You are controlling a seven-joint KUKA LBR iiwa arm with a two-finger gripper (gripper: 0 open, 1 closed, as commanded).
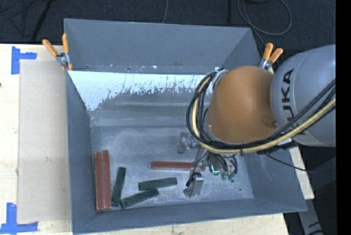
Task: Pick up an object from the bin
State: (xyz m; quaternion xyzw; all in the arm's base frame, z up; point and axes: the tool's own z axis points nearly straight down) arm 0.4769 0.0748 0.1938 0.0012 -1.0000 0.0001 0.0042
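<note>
While "UKA" shows on the arm (307, 102), the fingers (193, 185) stand spread — astride one end of a red-brown stick (170, 164)

Bin (77, 118): holds everything listed, with my gripper (192, 176) in its right part.
Rod (170, 164): just left of me, lying crosswise, its right end at me.
Three sticks (157, 183): left of me, in front of the rod, close together.
Two blocks (102, 180): farthest left of me, side by side, beyond the sticks.
</note>
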